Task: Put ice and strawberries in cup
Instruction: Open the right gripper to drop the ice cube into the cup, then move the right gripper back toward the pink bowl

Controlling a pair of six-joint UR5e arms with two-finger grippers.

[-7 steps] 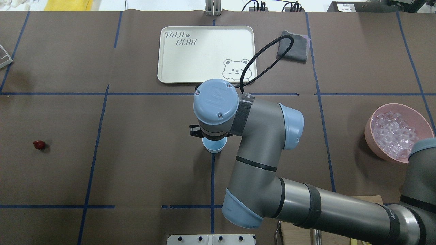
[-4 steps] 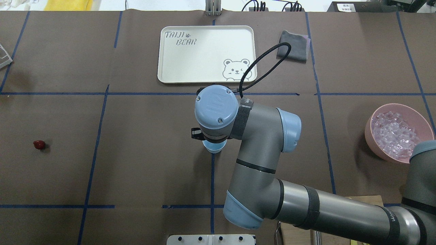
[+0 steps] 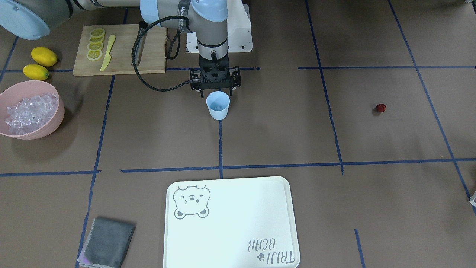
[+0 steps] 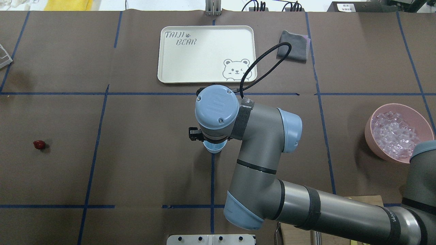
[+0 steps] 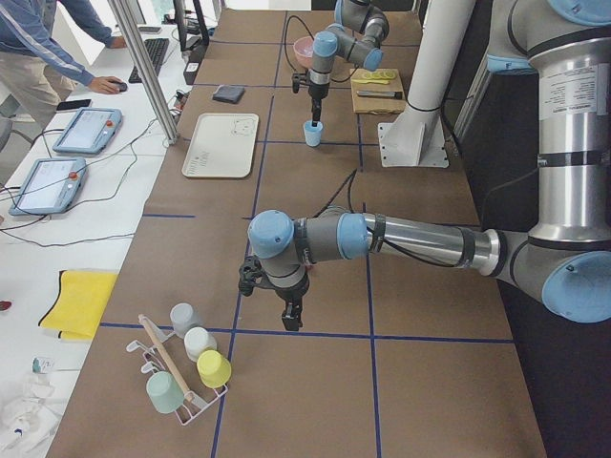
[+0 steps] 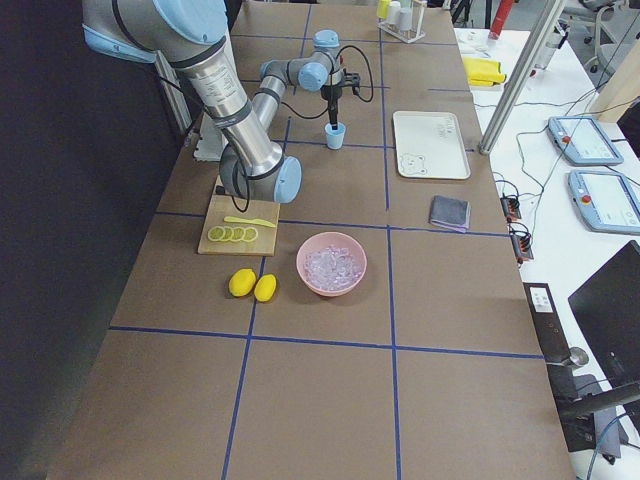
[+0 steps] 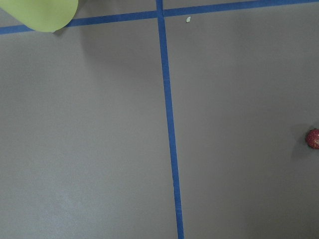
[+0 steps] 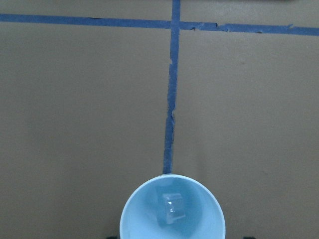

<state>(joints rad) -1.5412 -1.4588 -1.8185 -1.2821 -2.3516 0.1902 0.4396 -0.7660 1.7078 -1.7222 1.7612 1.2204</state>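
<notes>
The pale blue cup (image 3: pixel 218 105) stands upright at the table's middle on a blue tape line. My right gripper (image 3: pixel 216 91) hangs straight above it, jaws spread wide and empty. In the overhead view my right wrist hides most of the cup (image 4: pixel 214 147). The right wrist view looks down into the cup (image 8: pixel 172 211), where one clear ice cube (image 8: pixel 172 208) lies. The pink bowl (image 3: pixel 55 115) holds several more ice cubes (image 3: pixel 28 109). The strawberry (image 3: pixel 380 108) lies alone far out on my left side, also in the left wrist view (image 7: pixel 313 138). My left gripper (image 5: pixel 291 318) shows only in the exterior left view; it is empty, but I cannot tell whether it is open or closed.
A white bear tray (image 3: pixel 230 223) and a folded grey cloth (image 3: pixel 107 242) lie on the far side. A cutting board (image 3: pixel 119 50) with lemon slices and a yellow knife, and two lemons (image 3: pixel 39 61), lie near my base. A rack of cups (image 5: pixel 186 367) stands at the left end.
My right wrist has stayed over the cup. The cup, strawberry and bowl have not moved.
</notes>
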